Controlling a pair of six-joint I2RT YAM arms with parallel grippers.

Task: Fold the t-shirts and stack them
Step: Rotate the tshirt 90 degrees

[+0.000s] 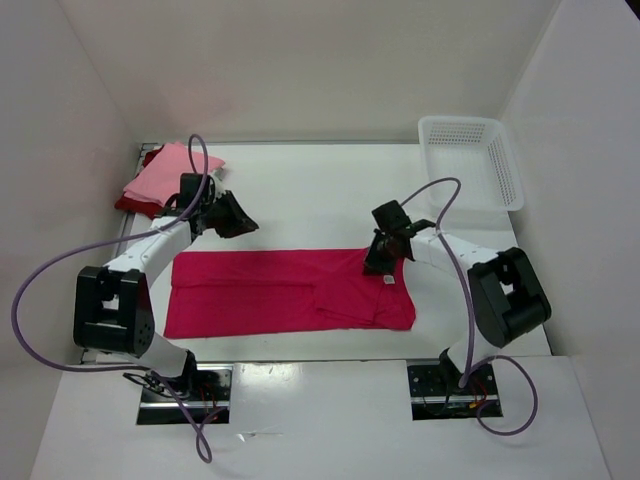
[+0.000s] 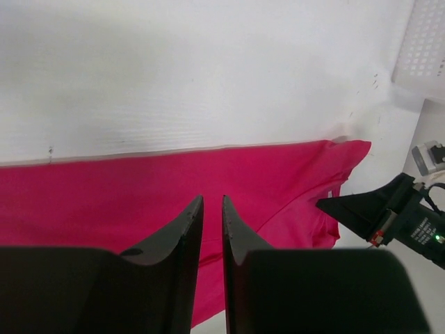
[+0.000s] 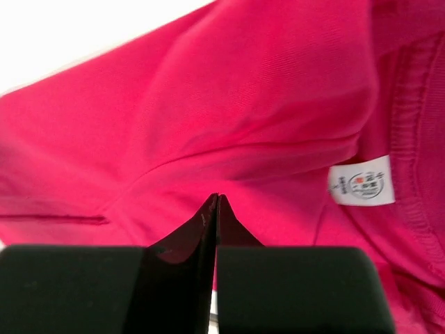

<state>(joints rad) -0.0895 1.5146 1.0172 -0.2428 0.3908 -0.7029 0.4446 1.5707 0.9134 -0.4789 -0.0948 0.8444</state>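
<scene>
1. Grip check, left side: the left gripper (image 2: 213, 200) stands with only a narrow slit between its black fingers. I see nothing held in them. It hangs above the white table (image 1: 300, 190), just past the far long edge of the bright crimson-magenta cloth t-shirt (image 1: 280, 292).
2. The right gripper (image 3: 217, 198) has its jaws pressed together with no gap. Its tips sit at the shirt's cloth near the far right corner. I cannot tell whether a fold is pinched between them.
3. The crimson-magenta t-shirt lies in the middle of the table, between the two arms. Its long axis runs left to right across the top view.
4. The neck end of this shirt points to the right, where a small white printed label (image 3: 361, 184) shows beside the collar seam. The opposite end points to the left arm.
5. It looks like a long, flat strip, folded in along its length, with a layer edge showing toward the right end. The cloth under the right wrist camera shows soft creases.
6. The light pink folded t-shirt (image 1: 170, 172) lies on the dark red t-shirt (image 1: 135, 205) at the far left corner, well apart from the crimson-magenta one.
</scene>
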